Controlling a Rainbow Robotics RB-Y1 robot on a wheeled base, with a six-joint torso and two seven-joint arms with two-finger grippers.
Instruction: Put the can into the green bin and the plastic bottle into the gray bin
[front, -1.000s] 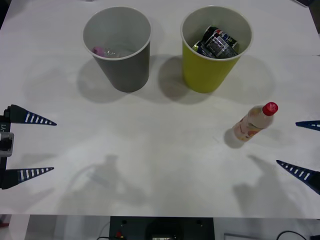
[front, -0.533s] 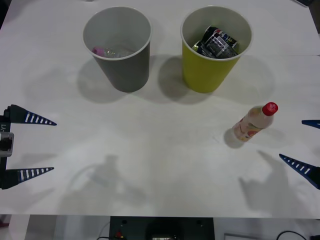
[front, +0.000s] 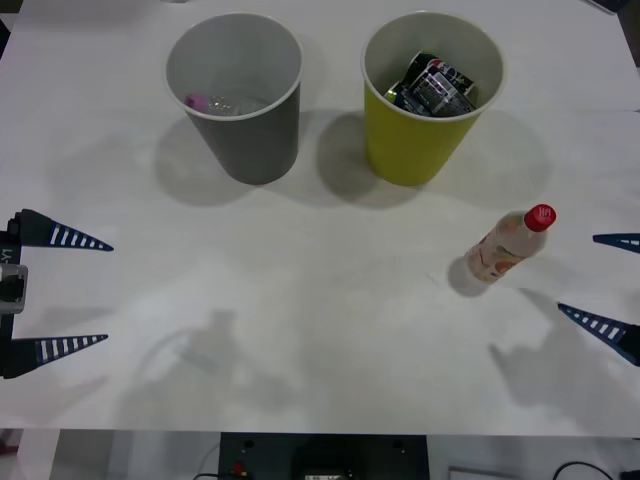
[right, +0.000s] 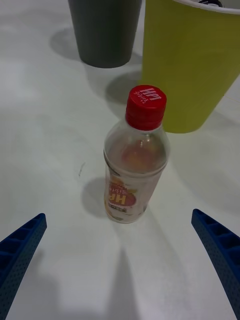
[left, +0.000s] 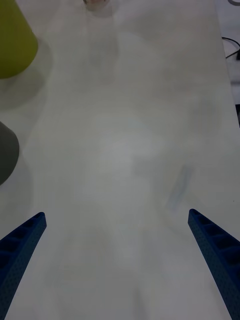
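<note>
The plastic bottle (front: 508, 245) (right: 135, 160), clear with a red cap and a fruit-print label, stands upright on the white table at the right. My right gripper (front: 598, 282) (right: 118, 220) is open just to its right, fingers spread wider than the bottle and short of touching it. The green bin (front: 430, 95) (right: 190, 65) stands behind the bottle with dark crushed cans (front: 432, 85) inside it. To its left is the gray bin (front: 235, 95) (right: 105, 30). My left gripper (front: 75, 292) (left: 116, 212) waits open at the table's left edge.
A clear pink-capped bottle (front: 210, 102) lies at the bottom of the gray bin. The white table (front: 300, 300) is bare between the two arms. Its front edge runs well below both grippers.
My right gripper has shifted slightly toward the far side, coming more level with the bottle, and its shadow has slid right. The bottle, the bins and the left arm have not moved.
</note>
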